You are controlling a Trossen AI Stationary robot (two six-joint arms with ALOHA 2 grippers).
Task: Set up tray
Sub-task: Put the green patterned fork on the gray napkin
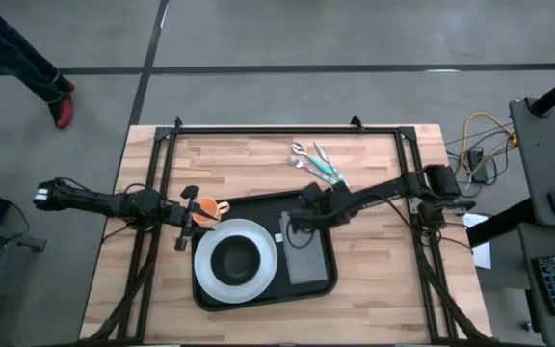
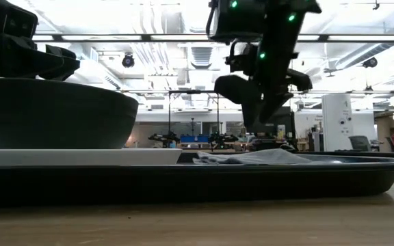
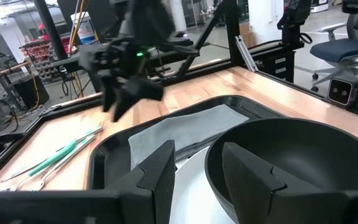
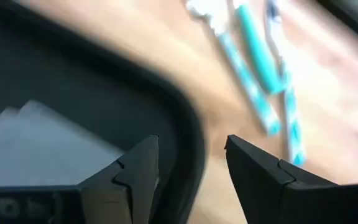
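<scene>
Wooden bench carries the tray near its front edge; the right pincer, fingers apart and empty, hangs over the tray's back rim.

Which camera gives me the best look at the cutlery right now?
The high view: the teal-handled cutlery lies whole on the bare table beyond the tray. The left wrist view shows it at an angle, off to the side. The right wrist view catches only blurred handles past the open right pincer. The low view hides it.
</scene>
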